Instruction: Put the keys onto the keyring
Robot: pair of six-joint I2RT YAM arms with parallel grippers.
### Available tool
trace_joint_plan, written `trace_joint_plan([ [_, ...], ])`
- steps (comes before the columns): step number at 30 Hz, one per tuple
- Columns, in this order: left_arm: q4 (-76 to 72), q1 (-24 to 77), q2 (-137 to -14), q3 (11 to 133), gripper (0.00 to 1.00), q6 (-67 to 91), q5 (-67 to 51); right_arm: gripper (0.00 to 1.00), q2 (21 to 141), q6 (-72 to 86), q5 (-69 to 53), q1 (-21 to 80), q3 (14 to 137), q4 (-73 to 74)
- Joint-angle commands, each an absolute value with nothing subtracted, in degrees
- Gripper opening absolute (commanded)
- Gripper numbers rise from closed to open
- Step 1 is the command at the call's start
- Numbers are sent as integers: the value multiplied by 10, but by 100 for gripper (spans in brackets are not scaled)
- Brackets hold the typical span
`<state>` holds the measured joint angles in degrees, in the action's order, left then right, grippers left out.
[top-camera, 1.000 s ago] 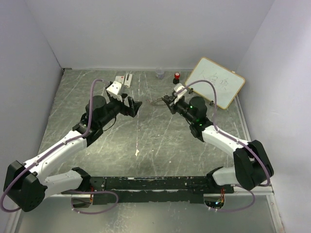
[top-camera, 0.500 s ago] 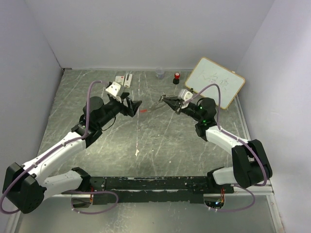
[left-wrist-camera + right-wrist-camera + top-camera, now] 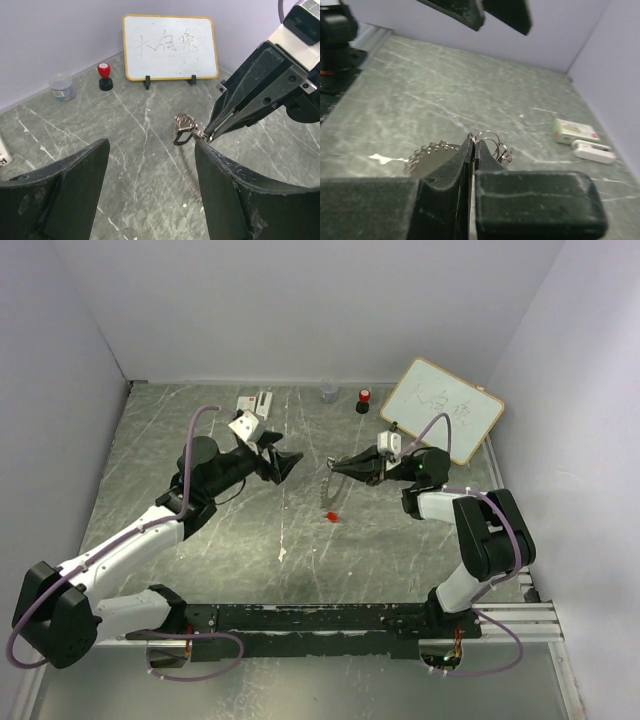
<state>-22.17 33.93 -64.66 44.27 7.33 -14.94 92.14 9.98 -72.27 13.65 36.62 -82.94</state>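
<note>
Well left of the whiteboard [image 3: 442, 410] the left gripper [image 3: 283, 460] hangs spread and empty, closer to it the keyring [image 3: 326, 487] dangles with the red-headed key [image 3: 332, 517] at its far end, pinched by the clenched right gripper [image 3: 336, 468].

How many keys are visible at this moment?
2. A red-headed key hangs from the keyring; a black-headed key seems to hang at the tips of the right gripper. More may be hidden.
</note>
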Motion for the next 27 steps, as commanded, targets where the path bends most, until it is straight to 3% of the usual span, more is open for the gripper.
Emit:
trace_joint_plan([
  [1, -260, 336, -667, 452, 80, 62, -207, 0, 917, 174, -784, 138, 380, -1043],
  [10, -303, 336, -717, 449, 80, 61, -295, 0, 891, 184, -825, 136, 378, -1043],
  [19, -329, 335, -740, 437, 94, 31, -389, 0, 869, 198, -835, 137, 387, -1043],
  [27, -372, 336, -768, 423, 94, 8, -437, 0, 857, 205, -835, 137, 390, -1043],
])
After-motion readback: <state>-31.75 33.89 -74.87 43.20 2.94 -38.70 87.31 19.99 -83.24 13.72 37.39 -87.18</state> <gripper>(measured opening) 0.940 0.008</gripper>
